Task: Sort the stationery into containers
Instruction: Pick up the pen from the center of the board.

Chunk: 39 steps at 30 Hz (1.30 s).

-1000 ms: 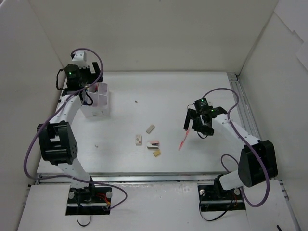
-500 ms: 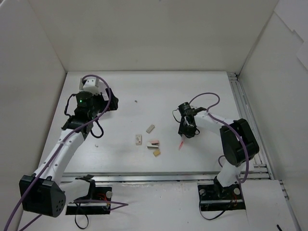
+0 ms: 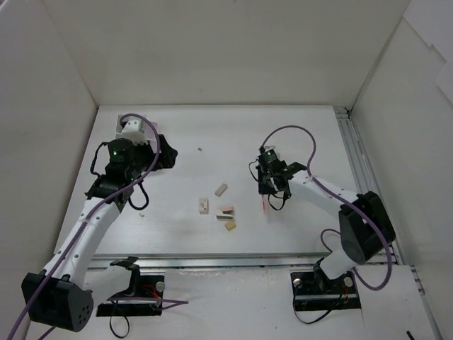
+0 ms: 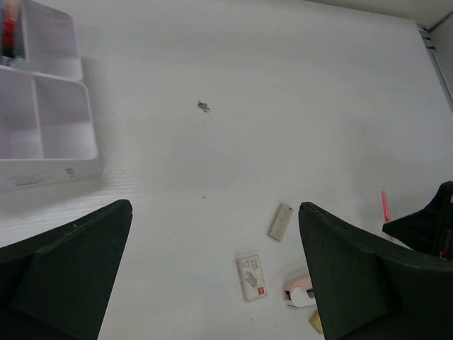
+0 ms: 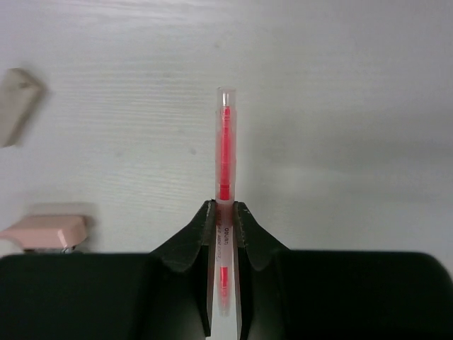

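Observation:
My right gripper [image 5: 224, 216] is shut on a thin red pen [image 5: 224, 142] that is just above the table and sticks out ahead of the jaws. From above, that gripper [image 3: 266, 197] sits right of centre with the pen's tip [image 3: 265, 207] showing below it. My left gripper [image 4: 216, 234] hangs open and holds nothing, above the table right of the white grid box [image 4: 49, 152]; something red [image 4: 8, 28] stands in a far compartment. From above, my left gripper [image 3: 164, 154] and arm hide the box. A beige eraser [image 3: 221, 189], a white eraser [image 3: 204, 206] and a pink stapler [image 3: 226, 210] lie mid-table.
A small yellowish piece [image 3: 231, 225] lies just below the pink stapler. A tiny dark speck [image 4: 204, 106] marks the table toward the back. White walls enclose the table on three sides, and a metal rail [image 3: 357, 163] runs along the right edge.
My right gripper moved left over the red pen and shut on it. My left arm swung away from the box toward the middle, its gripper staying open.

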Tool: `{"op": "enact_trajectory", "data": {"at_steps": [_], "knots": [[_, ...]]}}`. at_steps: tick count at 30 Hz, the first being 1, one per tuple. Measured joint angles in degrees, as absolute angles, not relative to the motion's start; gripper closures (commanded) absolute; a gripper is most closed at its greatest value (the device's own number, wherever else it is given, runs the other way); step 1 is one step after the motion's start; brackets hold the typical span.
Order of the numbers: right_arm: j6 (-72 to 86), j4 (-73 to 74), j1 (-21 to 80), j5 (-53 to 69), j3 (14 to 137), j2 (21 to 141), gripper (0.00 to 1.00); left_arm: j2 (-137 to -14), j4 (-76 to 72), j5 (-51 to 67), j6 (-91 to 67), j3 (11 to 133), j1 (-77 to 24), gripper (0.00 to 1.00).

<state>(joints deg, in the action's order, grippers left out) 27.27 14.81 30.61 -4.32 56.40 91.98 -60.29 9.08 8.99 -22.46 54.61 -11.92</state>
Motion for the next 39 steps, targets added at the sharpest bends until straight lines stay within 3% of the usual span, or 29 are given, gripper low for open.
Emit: {"op": "enact_trajectory", "data": {"at_steps": [8,19,25,30,34,37,39], "knots": [[12.12,2.72,36.12,4.89,52.80,76.03,1.00,-66.13,3.64,22.33,-25.45,54.52,-17.65,0.01],[7.25,-6.76,39.62,13.10,53.19,78.11,1.00,-74.63,-9.28,24.99,-33.10,54.52,-26.33,0.02],[7.38,-8.88,41.01,14.22,55.79,80.88,1.00,-78.17,-13.19,23.07,-34.81,54.52,-27.33,0.22],[7.64,-11.03,41.74,13.98,56.82,81.49,1.00,-81.14,-13.69,22.76,-35.27,54.52,-27.81,0.27],[8.54,-12.16,41.85,12.38,57.60,81.67,1.00,-81.56,-14.59,22.57,-35.79,54.52,-28.12,0.45],[8.97,-12.80,42.00,11.62,59.33,82.98,1.00,-81.65,-16.23,23.00,-36.34,54.52,-28.34,0.83],[9.04,-12.97,42.06,11.14,60.38,84.44,1.00,-81.67,-17.52,24.16,-36.51,54.52,-28.47,1.00]]}}
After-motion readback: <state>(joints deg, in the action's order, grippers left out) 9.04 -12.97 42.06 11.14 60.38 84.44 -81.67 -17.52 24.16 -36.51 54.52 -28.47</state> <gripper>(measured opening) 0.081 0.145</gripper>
